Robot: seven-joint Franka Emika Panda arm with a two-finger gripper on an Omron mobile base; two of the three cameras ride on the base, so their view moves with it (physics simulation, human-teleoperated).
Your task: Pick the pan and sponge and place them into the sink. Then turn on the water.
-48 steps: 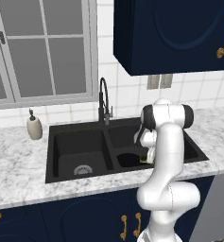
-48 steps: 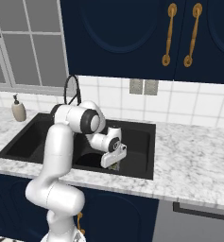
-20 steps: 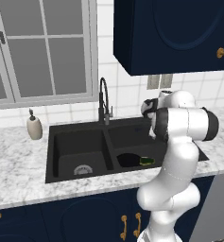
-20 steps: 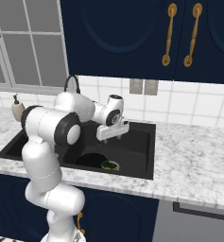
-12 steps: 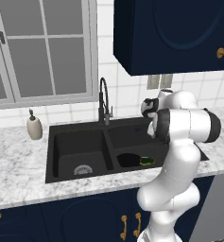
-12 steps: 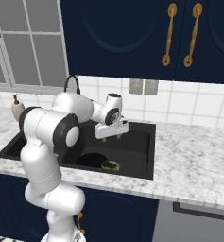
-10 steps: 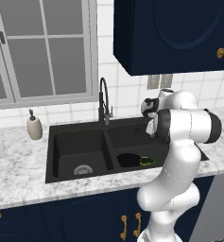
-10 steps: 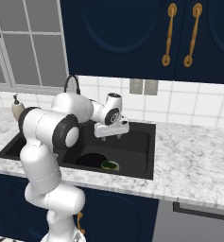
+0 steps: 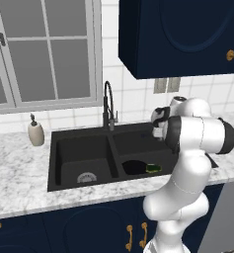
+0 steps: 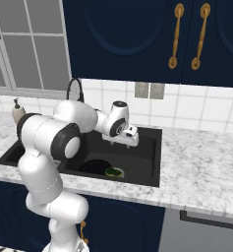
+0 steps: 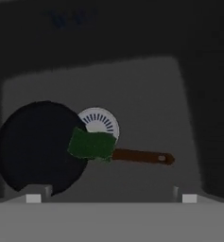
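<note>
White tiles and a grey window stand behind the marble worktop (image 9: 19,170); a beige soap dispenser (image 9: 35,133) stands at its left end, near the window; next comes the black sink (image 9: 84,160) with two basins, and the tall black faucet (image 9: 108,105) rises behind the wall between them; no stream is seen at the spout. The right basin holds the black pan (image 11: 35,146); the green sponge (image 11: 91,144) lies on the pan's edge, where the brown handle (image 11: 142,156) begins, partly over the round drain (image 11: 100,121). Above this basin hangs the hand (image 10: 130,141), well apart from both things; its fingers are spread wide and hold nothing.
</note>
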